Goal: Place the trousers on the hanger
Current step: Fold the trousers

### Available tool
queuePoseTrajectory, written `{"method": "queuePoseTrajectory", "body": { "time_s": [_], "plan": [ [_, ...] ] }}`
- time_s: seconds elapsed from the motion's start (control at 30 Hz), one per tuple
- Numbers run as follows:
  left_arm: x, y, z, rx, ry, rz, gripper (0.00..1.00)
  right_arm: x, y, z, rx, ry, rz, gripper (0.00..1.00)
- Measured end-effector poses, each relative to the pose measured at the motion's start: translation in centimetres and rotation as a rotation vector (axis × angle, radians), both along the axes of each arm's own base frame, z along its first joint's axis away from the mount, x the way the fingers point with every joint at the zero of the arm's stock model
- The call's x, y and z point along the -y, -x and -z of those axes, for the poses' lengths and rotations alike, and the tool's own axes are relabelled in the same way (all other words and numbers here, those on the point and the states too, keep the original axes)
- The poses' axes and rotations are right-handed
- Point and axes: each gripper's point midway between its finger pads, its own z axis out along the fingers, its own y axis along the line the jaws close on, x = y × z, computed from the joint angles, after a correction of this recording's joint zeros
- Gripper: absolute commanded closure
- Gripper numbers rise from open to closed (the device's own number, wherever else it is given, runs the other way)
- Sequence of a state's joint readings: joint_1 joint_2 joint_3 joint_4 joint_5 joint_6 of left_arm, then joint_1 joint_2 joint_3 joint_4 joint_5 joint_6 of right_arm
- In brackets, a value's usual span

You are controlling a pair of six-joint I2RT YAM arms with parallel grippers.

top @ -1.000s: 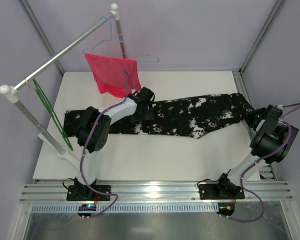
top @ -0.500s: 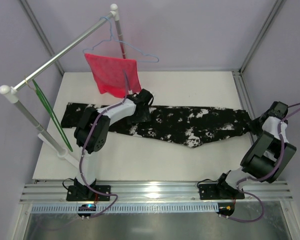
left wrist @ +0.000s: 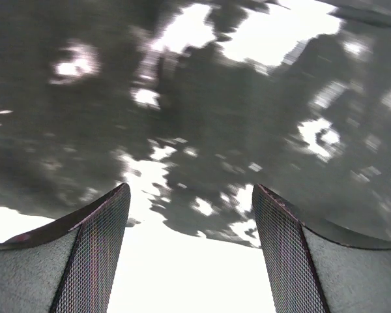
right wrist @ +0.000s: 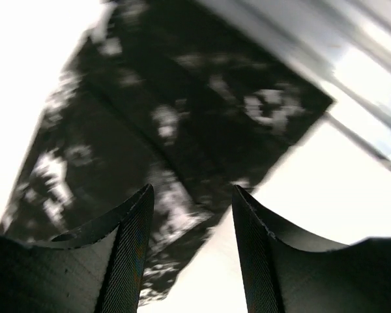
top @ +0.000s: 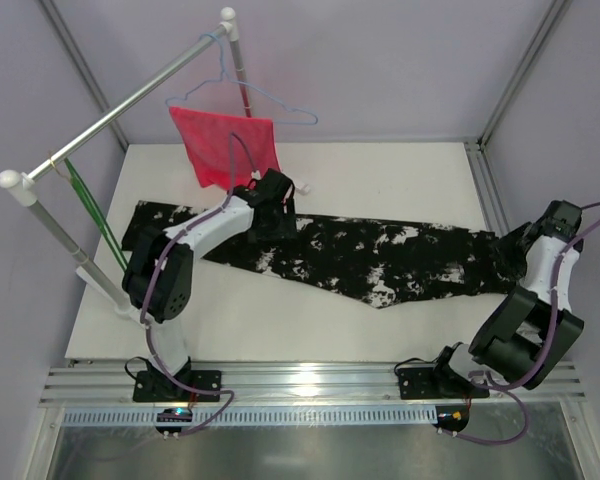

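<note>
The black, white-splotched trousers (top: 380, 255) lie stretched flat across the table, from the left post to the right edge. My left gripper (top: 277, 215) hovers open over their upper left part; in the left wrist view the trousers (left wrist: 215, 117) and bare table show between the jaws of the left gripper (left wrist: 190, 189). My right gripper (top: 525, 250) is open at the right end. In the right wrist view nothing sits between the jaws of the right gripper (right wrist: 193, 189), and the trousers' corner (right wrist: 156, 111) lies just below. The green hanger (top: 95, 215) hangs on the rail at the left, apart from both grippers.
A red cloth (top: 225, 145) hangs on a pale blue wire hanger (top: 280, 105) from the slanted rail (top: 130, 100), just behind the left gripper. The rail's post (top: 70, 250) stands at the table's left. A metal frame bar (top: 485, 180) runs along the right edge of the white table (top: 380, 180).
The right gripper shut on the trousers' right end, pulled it toward the front, then opened and let go. The trousers lie longer and flatter. The left gripper shifted up and left.
</note>
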State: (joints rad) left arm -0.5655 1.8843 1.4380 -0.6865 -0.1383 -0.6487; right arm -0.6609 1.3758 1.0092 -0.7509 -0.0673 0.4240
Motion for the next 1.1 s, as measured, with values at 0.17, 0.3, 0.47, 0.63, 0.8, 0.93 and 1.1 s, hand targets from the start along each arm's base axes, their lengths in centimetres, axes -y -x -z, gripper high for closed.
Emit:
{"method": "queuePoseTrajectory", "body": {
  "time_s": [0.17,0.3,0.47,0.63,0.8,0.93,1.1],
  "plan": [
    [3.3,1.2,-1.2,0.004,0.092,0.104,0.24,-4.4,-4.4,-0.9,0.134,-0.074,-0.184,0.44],
    [5.7,2.1,-1.7,-0.011,0.179,0.175,0.25,-6.8,-6.8,2.3,0.128,-0.156,-0.275,0.4],
    [6.0,3.2,-1.3,-0.029,0.222,0.209,0.25,-7.1,-7.0,6.6,0.061,-0.24,-0.28,0.31],
    [6.1,4.1,-1.1,-0.043,0.244,0.239,0.24,-7.6,-7.7,3.6,0.154,-0.219,-0.307,0.2],
    [5.4,4.2,-1.5,-0.005,0.242,0.212,0.24,-12.0,-9.5,-2.8,0.325,-0.138,-0.459,0.23],
    [3.3,2.9,-1.3,0.027,0.157,0.114,0.25,-19.3,-11.0,-5.5,0.439,-0.157,-0.65,0.29],
    [-1.1,1.1,-0.4,0.034,0.081,-0.064,0.23,-27.1,-11.3,-3.0,0.428,-0.246,-0.792,0.36]
  ]
}}
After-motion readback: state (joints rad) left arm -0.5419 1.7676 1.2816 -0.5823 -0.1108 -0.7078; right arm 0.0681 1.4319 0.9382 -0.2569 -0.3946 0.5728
